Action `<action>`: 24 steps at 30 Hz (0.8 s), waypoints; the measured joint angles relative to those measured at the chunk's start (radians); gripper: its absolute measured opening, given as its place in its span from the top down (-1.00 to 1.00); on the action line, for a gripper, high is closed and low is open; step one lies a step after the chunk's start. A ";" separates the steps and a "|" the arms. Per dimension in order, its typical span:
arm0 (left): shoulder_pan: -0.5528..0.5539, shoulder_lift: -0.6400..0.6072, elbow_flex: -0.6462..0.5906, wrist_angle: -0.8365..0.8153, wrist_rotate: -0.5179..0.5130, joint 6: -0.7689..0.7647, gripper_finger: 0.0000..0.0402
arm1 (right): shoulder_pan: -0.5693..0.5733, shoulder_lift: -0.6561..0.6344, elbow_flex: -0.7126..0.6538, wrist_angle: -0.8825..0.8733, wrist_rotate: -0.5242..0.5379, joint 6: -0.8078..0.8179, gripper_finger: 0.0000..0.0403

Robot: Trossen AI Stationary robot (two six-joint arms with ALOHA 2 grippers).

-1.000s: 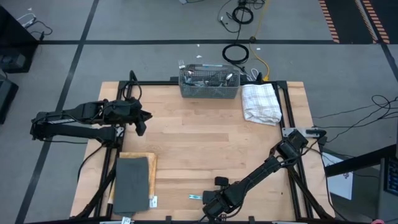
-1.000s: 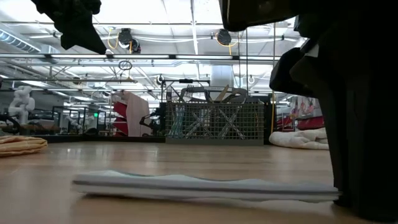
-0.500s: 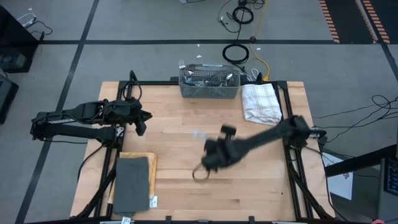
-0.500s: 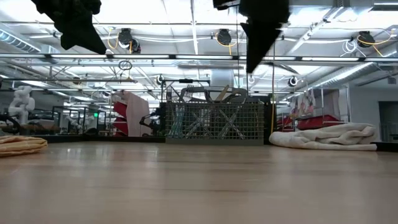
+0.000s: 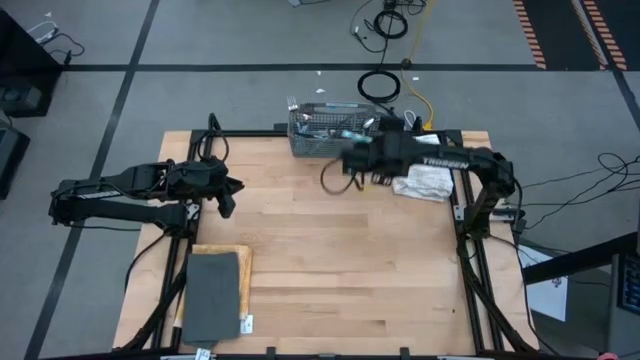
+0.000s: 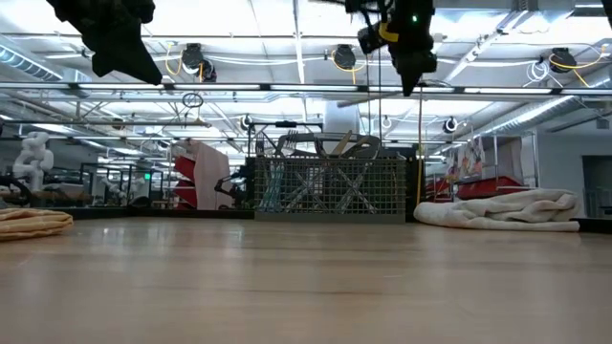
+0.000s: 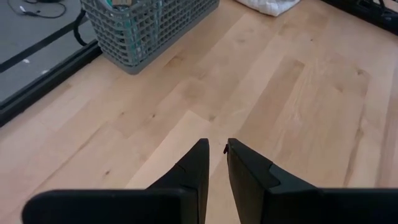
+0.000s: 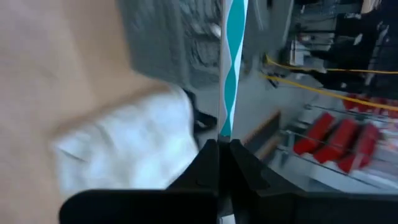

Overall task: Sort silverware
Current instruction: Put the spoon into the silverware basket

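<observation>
My right gripper [image 5: 350, 150] hangs high above the table's far part, beside the grey mesh caddy [image 5: 335, 143], shut on one piece of silverware [image 8: 227, 74] with a teal-and-white handle. More silverware [image 5: 330, 122] stands inside the caddy, and its ends [image 6: 342, 145] stick up above the rim. My left gripper [image 5: 228, 192] waits above the table's left side. Its fingers [image 7: 214, 152] are a narrow gap apart with nothing between them. My right gripper pinches the silverware piece between its two fingers at the piece's near end [image 8: 225, 135]. The fingers hide what that end is. The patterned handle runs straight on past the fingertips, in line with them. The piece is lifted clear of the table, slanting down toward the caddy.
A crumpled white towel [image 5: 422, 175] lies at the far right, next to the caddy. A dark grey mat [image 5: 213, 295] on a tan cloth sits near the front left. Bare wood stretches across the middle of the table [image 5: 330, 250].
My right gripper has swung from the table's near edge up and across toward the far edge. It now stands beside the caddy and has turned on the way. The silverware piece that lay flat near the front edge has gone with it, lifted clear.
</observation>
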 joint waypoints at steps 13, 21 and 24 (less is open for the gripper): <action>0.000 0.000 0.000 -0.005 -0.047 0.002 0.68 | -0.217 0.035 0.001 0.020 0.336 -0.490 1.00; 0.000 0.000 0.000 -0.005 -0.099 0.003 0.68 | -0.233 0.037 0.001 0.129 0.347 -0.692 1.00; 0.000 0.000 0.000 -0.005 -0.099 0.018 0.68 | -0.229 0.047 0.001 0.145 0.350 -0.729 1.00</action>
